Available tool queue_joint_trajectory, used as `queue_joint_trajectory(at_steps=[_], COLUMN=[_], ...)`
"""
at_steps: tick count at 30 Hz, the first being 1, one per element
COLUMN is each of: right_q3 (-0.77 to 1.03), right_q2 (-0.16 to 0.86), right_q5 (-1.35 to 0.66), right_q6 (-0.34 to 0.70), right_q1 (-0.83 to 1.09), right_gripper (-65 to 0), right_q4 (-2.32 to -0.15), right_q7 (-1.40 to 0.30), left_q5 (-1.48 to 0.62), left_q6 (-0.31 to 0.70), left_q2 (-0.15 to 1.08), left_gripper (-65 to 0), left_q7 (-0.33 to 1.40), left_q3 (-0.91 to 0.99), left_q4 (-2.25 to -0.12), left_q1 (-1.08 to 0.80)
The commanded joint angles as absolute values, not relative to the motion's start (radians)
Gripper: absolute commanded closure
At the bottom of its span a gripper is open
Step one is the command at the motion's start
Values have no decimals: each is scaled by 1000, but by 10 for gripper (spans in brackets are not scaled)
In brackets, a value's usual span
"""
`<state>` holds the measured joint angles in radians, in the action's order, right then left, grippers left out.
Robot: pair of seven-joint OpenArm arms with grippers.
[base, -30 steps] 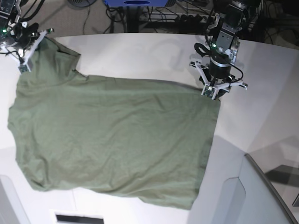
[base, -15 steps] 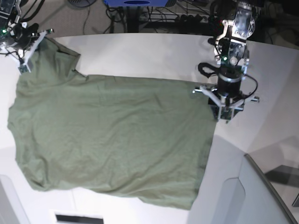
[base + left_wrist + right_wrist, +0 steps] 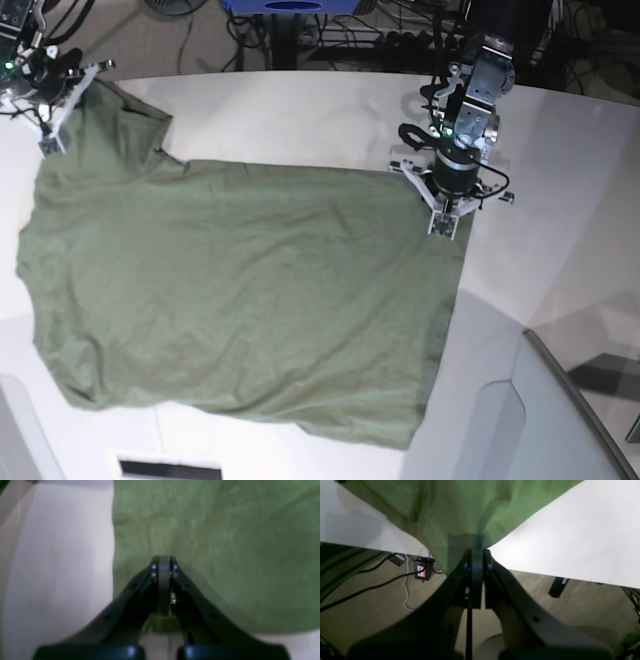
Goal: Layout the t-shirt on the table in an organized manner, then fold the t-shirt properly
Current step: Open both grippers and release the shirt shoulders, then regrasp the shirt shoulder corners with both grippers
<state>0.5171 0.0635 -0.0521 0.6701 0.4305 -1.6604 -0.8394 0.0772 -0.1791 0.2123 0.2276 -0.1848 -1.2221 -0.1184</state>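
The t-shirt [image 3: 240, 300] is found spread nearly flat on the table [image 3: 560, 200], hem towards the left gripper [image 3: 440, 226] and one sleeve drawn out to the far table edge. The left gripper's jaws are seen pressed together at the hem corner, with a little cloth apparently pinched between them. The right gripper [image 3: 47, 142] is seen clamped on the sleeve.

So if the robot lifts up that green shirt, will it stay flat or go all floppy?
Probably floppy: the t-shirt already wrinkles lying on the table. It sags into folds where the right gripper pinches it, so it would likely droop and drag.
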Motion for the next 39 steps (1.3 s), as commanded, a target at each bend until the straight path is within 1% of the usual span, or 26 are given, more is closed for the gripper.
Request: queue_joint_trajectory(at_steps=[1, 2, 4, 7, 9, 11, 12, 14, 17, 19, 21, 22, 25, 27, 32, 39], right_q3=[522, 522, 522, 526, 553, 585, 602, 636, 691, 759, 822, 846, 889, 895, 897, 897], right_q2=[74, 74, 71, 67, 65, 65, 65, 73, 76, 76, 76, 76, 99, 113, 137, 137], right_q5=[-58, -58, -58, -58, -58, -61, -61, -62, -62, -62, -62, -62, -64, -68, -200, -214], right_q6=[671, 671, 671, 670, 670, 670, 671, 674, 698, 698, 698, 698, 698, 698, 698, 698], right_q1=[441, 450, 472, 481, 478, 470, 456, 420, 328, 263, 222, 206, 173, 157, 153, 136], right_gripper=[-2, -6, -54, -177, -279, -344, -359, -365, -366, -366, -366, -366, -366, -366, -366, -368], right_q4=[-1687, -1699, -1738, -1811, -1847, -1854, -1854, -1831, -1718, -1629, -1567, -1535, -1455, -1408, -1354, -1268], right_q7=[-842, -843, -849, -871, -892, -888, -888, -888, -881, -883, -885, -881, -874, -874, -883, -874], left_q5=[85, 85, 85, 84, 77, 76, 76, 74, 74, 47, -33, -90, -254, -325, -358, -363], left_q6=[-186, -186, -186, -186, -186, -186, -186, -186, -183, -182, -180, -168, -76, -30, -19, -18], left_q2=[222, 222, 222, 231, 228, 226, 220, 203, 168, 154, 163, 182, 249, 274, 292, 286], left_gripper=[0, 0, 0, 0, 0, 0, 0, 0, 0, -77, -122, -132, -138, -138, -135, -130], left_q7=[213, 213, 213, 214, 219, 220, 220, 220, 220, 220, 216, 216, 216, 216, 216, 214], left_q3=[-183, -183, -182, -154, -90, -36, -10, 64, 165, 214, 236, 243, 245, 249, 249, 246], left_q4=[-1242, -1247, -1268, -1342, -1414, -1475, -1501, -1538, -1540, -1537, -1535, -1534, -1524, -1518, -1495, -1497], left_q1=[-124, -130, -147, -182, -213, -237, -248, -275, -302, -315, -340, -348, -375, -383, -381, -380])
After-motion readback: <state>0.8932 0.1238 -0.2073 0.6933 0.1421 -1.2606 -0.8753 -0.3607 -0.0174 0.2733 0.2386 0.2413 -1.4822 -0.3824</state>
